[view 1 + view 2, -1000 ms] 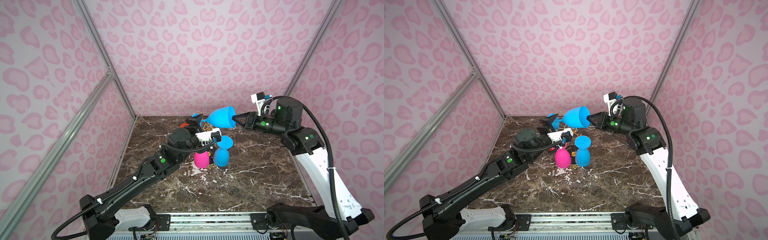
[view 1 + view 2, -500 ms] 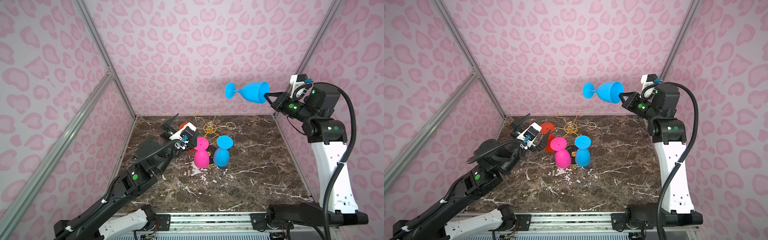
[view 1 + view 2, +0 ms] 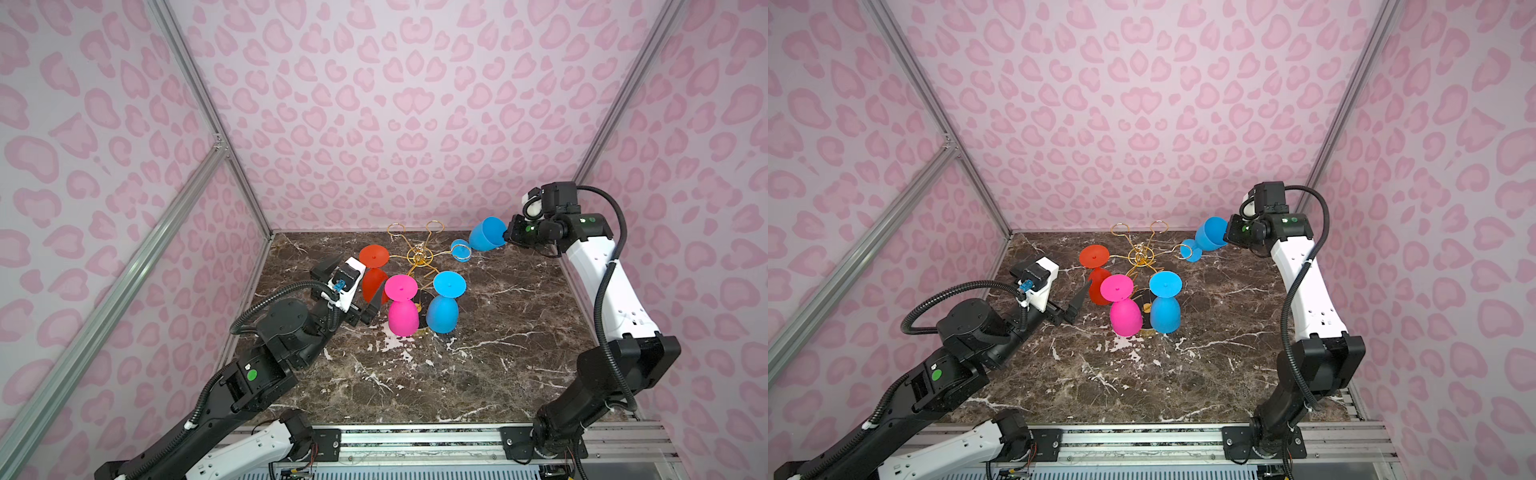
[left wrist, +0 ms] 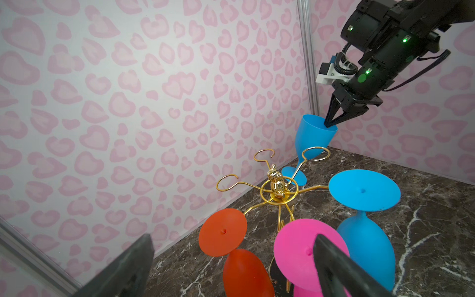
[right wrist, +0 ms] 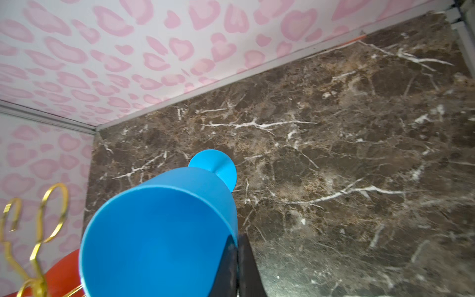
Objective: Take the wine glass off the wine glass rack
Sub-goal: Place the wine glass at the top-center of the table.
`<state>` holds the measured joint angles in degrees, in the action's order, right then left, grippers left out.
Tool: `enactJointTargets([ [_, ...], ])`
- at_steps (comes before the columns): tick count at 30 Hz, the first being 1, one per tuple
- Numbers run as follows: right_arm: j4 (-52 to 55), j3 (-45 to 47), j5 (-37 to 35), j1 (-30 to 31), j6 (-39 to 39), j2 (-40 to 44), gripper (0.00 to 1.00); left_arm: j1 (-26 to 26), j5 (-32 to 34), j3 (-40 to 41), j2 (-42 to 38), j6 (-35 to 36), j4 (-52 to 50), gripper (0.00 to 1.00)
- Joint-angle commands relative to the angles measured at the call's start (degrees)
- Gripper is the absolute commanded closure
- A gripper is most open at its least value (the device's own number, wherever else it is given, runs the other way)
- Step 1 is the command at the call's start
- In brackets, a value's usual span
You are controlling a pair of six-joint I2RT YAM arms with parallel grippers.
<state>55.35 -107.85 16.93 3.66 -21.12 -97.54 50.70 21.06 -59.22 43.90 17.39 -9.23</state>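
Top views both show the dark brown, white-veined marble tabletop point(image 3: 498, 374) carrying the thin gold wire wine glass rack point(image 3: 419, 254). An orange-red plastic glass point(image 3: 374, 284), a pink plastic glass point(image 3: 402, 318) and a blue plastic glass point(image 3: 442, 313) hang bowl-down on the rack's near side. Off the rack, on its right-arm side, the tilted matte blue wine glass point(image 4: 312, 136) hangs from the right gripper point(image 4: 330, 124), whose fingers are clamped on the bowl's rim. The left gripper point(image 4: 232, 239) stands spread wide and empty beside the rack's orange-red glass. The step looks like setting the freed glass down. It wants righting first, then lowering until its foot sits flat, with the stem kept clear of the rack's empty gold loop point(image 4: 316, 154), and only then letting go. Whether the foot touches the marble is unclear, and from the left wrist that loop crosses in front of the stem. The rack's black base point(image 3: 424, 301) is mostly hidden behind the hanging glasses, and the right wrist view cuts off the finger roots.
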Motion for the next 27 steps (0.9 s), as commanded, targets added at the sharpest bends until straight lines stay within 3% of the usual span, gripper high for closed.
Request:
enactJointTargets([
  [1, 6.28, -3.75, -5.98, 1.33, 3.47, -4.14, 1.00, 0.02, 0.93, 0.56, -0.45, -2.78, 0.01, 0.02],
  [7, 15.46, -11.12, -8.55, 3.32, 6.77, -11.39, 1.00, 0.09, 0.57, 1.21, -0.66, -3.82, -0.83, 0.02],
  [27, 11.73, -3.91, -14.34, 6.95, 6.32, -12.94, 1.00, 0.02, 0.62, 1.25, -1.36, -6.70, -3.31, 0.02],
])
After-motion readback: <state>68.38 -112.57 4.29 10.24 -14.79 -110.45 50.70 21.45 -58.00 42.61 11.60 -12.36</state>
